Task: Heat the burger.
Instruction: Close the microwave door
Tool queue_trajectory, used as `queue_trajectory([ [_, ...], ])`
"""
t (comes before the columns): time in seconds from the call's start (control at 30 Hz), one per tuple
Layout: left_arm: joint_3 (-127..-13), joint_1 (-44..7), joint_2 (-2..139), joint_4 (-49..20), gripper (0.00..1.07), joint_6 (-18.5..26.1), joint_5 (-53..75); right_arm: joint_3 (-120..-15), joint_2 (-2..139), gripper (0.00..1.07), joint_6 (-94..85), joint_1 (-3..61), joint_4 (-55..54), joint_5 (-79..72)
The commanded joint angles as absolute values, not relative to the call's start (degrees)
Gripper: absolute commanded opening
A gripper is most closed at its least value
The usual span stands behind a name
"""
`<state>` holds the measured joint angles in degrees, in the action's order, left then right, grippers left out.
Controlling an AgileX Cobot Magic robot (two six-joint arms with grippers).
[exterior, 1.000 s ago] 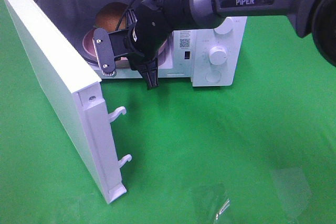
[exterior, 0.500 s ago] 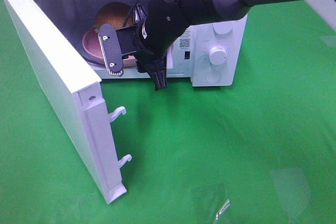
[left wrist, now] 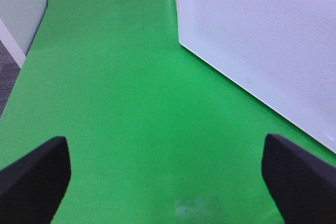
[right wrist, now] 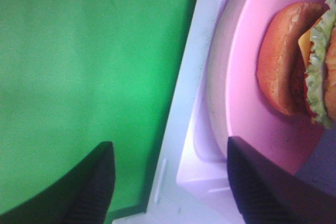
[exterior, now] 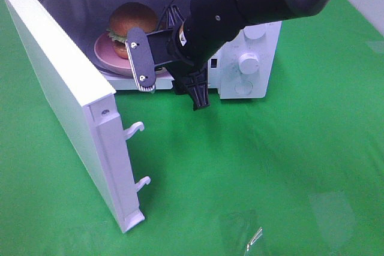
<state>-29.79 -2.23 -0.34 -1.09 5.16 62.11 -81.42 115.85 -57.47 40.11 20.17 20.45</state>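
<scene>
Exterior high: burger [exterior: 131,21] sits on its plate [exterior: 105,52] inside the microwave [exterior: 264,82]. Right jaws and left jaws are both open, holding nothing. Loading looks done, so next up is probably swinging the door [exterior: 54,76] shut and starting it.

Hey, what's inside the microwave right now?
The burger sits on a pink plate inside the microwave, whose door is open. The right gripper blocks the right part of the cavity, so anything there cannot be seen.

Robot test bench — green tabletop [exterior: 288,148], white microwave [exterior: 240,88]
</scene>
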Motion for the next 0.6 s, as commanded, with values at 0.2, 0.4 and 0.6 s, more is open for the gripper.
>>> queue_trajectory([
  [0.2, -29.7, -2.5, -1.3, -0.9, 0.91, 5.2, 61.3, -73.5, 109.9, 0.66, -55.6, 40.5, 16.8, 17.0],
  [0.4, -29.7, -2.5, -1.3, -0.9, 0.91, 5.2, 61.3, -68.9, 106.0, 0.68, -51.3, 40.5, 15.8, 15.6],
  [0.6, -29.7, -2.5, -1.3, -0.9, 0.91, 5.2, 61.3, -63.0, 100.5, 0.68, -44.0, 40.5, 15.8, 15.3],
])
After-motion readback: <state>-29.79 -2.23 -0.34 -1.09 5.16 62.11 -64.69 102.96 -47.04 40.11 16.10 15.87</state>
